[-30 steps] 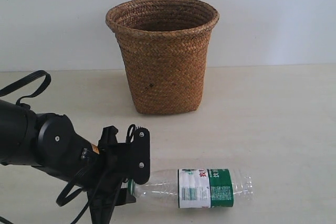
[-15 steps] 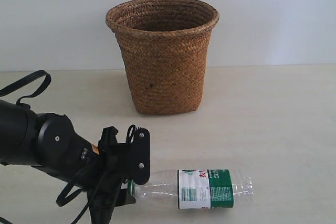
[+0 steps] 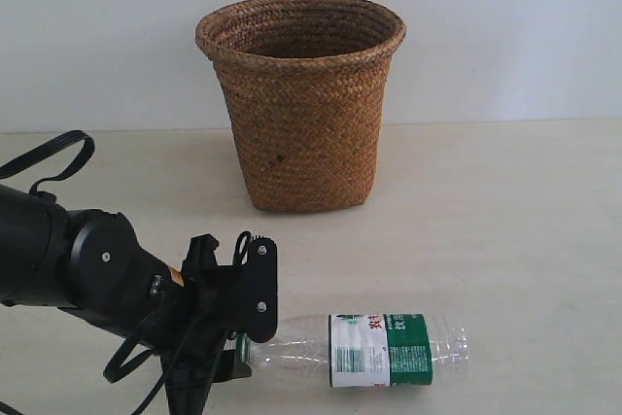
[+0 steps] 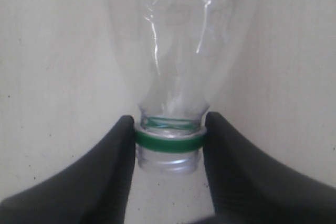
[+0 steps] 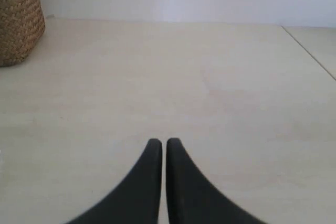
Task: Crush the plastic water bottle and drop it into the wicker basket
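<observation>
The bottle (image 3: 356,349) lies on its side on the pale, smooth table (image 3: 515,230), near the front edge. It's thin clear plastic with ribs along the body, and a green-and-white label (image 3: 403,349) with red characters wraps around its middle. It looks round and full, not flattened. Its neck points toward the left arm.

The left gripper (image 4: 169,141) has its jaws closed narrow around that neck. In the left wrist view the two matte black, curved fingers (image 4: 113,166) press on either side of the green ring (image 4: 169,142) just below the clear shoulder, touching it on both sides. The arm behind it is chunky black plastic and metal, with looped black cables (image 3: 58,157) hanging off it.

The basket (image 3: 301,114) stands upright well behind the bottle, close to the plain white wall (image 3: 505,26). It's brown woven wicker, a bucket shape narrowing toward the bottom, with a thick rolled rim flaring outward and a small dark spot (image 3: 279,157) on its side. The bottle and basket aren't touching.

The right gripper (image 5: 164,148) doesn't show in the exterior view. Its own camera shows the two black tapered fingers pinched together with only a hairline slit between them, holding nothing, over bare tabletop, with the basket's edge off to one side.
</observation>
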